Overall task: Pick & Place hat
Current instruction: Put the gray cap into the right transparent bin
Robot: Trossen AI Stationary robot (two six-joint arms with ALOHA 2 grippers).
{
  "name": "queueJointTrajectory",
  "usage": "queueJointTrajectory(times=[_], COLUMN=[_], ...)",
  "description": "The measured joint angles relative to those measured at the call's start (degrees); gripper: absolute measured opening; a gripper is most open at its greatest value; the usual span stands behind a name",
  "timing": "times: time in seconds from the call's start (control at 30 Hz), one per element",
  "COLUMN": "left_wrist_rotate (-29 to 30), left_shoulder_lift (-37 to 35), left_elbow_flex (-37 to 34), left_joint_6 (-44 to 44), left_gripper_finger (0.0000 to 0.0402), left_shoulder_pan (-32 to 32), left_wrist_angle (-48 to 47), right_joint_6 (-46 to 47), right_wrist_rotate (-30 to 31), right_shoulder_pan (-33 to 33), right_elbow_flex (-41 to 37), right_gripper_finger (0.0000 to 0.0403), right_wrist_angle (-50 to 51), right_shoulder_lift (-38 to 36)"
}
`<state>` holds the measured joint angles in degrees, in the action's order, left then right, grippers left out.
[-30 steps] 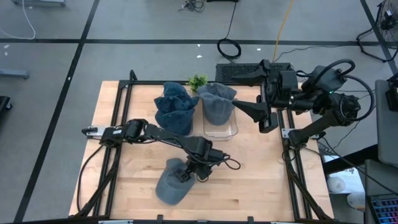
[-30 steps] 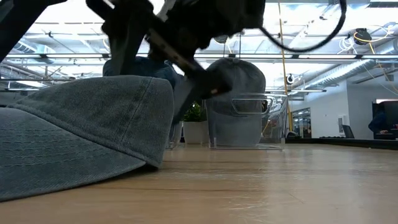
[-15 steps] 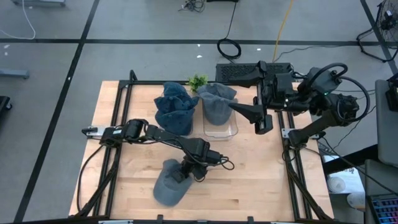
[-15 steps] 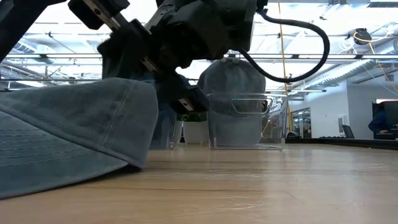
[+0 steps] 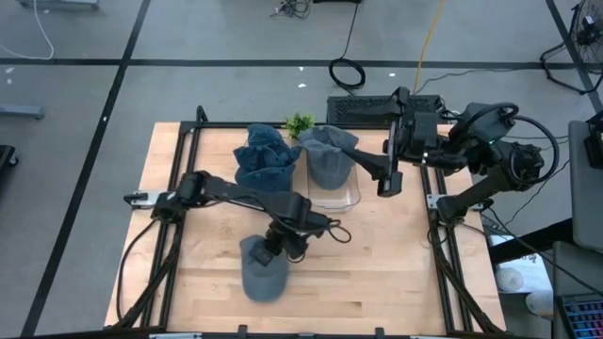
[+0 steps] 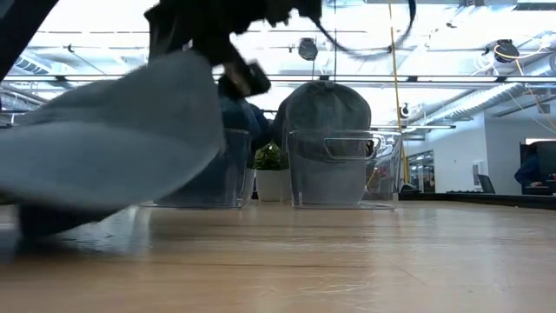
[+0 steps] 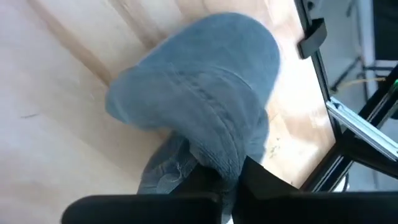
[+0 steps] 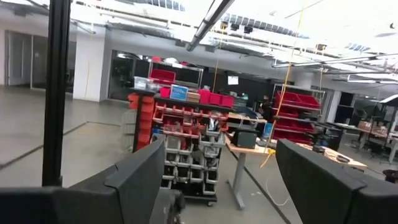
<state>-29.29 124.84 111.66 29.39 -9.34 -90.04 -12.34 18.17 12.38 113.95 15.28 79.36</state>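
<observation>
Wooden tabletop [image 5: 377,268], pale and planked, framed by black rails [image 5: 450,273] along its left and right sides. The near right part of the board lies bare. At the far edge stand two clear bins: the left bin [image 5: 265,179] is heaped with dark blue hats, and the right bin [image 5: 332,184] holds one grey-blue hat standing upright. A small green plant [image 5: 300,122] sits just behind, between the two bins.

Grey concrete floor surrounds the table, crossed by dark tape lines, with cables and a coiled cord beyond the far edge. The low view looks level across the wood into a bright hall with ceiling trusses and glass walls.

From the left side, the left arm stretches across the table toward the near middle. The left gripper [image 5: 273,250] is clamped shut on the crown of a grey-blue denim hat [image 5: 263,271], which hangs near the front edge. In the low view the hat [image 6: 113,148] is tilted with its lower edge clear of the wood and a shadow beneath it. In the left wrist view the fabric [image 7: 199,118] bunches where the dark fingers [image 7: 261,180] pinch it, with the board and a black rail beyond.

From the right side, the right arm reaches over the far right corner, beside the right bin. The right gripper [image 5: 386,173] holds nothing, its fingers [image 8: 137,177] spread apart and pointing out toward shelves of red bins in the room.
</observation>
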Motion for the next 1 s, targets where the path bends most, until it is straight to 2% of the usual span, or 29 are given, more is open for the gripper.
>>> queueJointTrajectory(times=[0.23, 0.37, 0.47, 0.73, 1.0], left_wrist_rotate=[1.03, 1.61, 4.90, 13.02, 21.70], left_shoulder_lift=[-9.11, -14.41, -18.97, -31.82, -41.13], left_elbow_flex=[-0.02, 0.00, 0.00, 0.00, 1.29], left_joint_6=[-4.63, -8.02, -11.33, -19.96, -24.87], left_gripper_finger=[0.0003, 0.0002, 0.0002, 0.0001, 0.0001], left_shoulder_pan=[0.09, 0.07, -0.17, 0.40, 0.59], left_wrist_angle=[0.06, 0.12, 0.07, 0.12, 2.36], right_joint_6=[-2.30, -1.96, 0.46, 13.36, 19.45], right_wrist_rotate=[0.44, 5.64, 9.08, 8.92, 8.70], right_shoulder_pan=[-0.96, -1.55, -1.55, -1.53, -1.53], right_elbow_flex=[-0.02, -0.02, -0.01, 0.00, 0.00], right_gripper_finger=[0.0293, 0.0293, 0.0293, 0.0293, 0.0309], right_wrist_angle=[-0.32, 0.39, 1.45, 9.17, 13.49], right_shoulder_lift=[-0.18, -0.16, -0.18, -0.18, 0.11])
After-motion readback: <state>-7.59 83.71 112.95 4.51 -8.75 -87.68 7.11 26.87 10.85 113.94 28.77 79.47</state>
